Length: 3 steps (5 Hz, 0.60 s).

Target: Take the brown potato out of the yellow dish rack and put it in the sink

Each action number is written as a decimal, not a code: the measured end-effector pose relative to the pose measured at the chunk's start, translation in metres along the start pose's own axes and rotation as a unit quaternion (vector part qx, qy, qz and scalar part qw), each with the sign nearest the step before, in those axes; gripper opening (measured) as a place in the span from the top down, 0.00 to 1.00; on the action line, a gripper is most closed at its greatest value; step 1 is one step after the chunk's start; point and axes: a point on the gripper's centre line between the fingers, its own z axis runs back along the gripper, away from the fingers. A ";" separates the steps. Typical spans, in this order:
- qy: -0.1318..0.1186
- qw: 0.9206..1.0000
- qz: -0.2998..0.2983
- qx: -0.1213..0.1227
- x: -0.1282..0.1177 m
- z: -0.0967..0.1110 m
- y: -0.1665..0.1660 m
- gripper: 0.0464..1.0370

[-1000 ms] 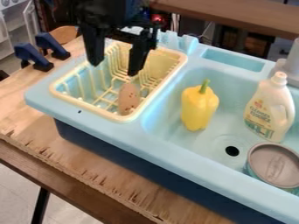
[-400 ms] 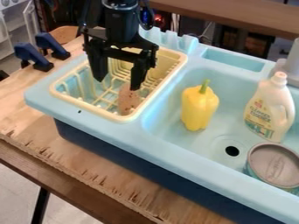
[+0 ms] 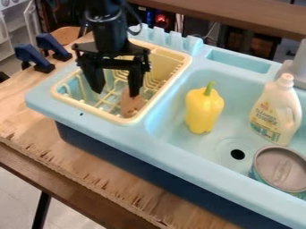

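Brown object (image 3: 131, 105) is lying inside the yellow rack (image 3: 90, 108), near its front. Gripper (image 3: 116, 89) is hanging just beyond, fingers standing apart, empty. Clean grasping is probably needing fingers straddling the object, clear of the rack.

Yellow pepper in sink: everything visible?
Yellow pepper: lobed shoulders tapering to the bottom, smooth, plastic-looking, short green stem uppermost in view. Looks whole. Sits in the sink, on the dish rack side of the drain hole, apart from bottle and can. The hand isn't touching it. Standing or lying: can't tell.
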 end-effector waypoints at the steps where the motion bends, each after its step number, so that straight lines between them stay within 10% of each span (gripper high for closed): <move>1: -0.018 0.999 0.012 -0.030 0.004 -0.006 0.005 0.04; 3: -0.024 0.997 0.015 -0.069 0.006 -0.013 -0.003 0.04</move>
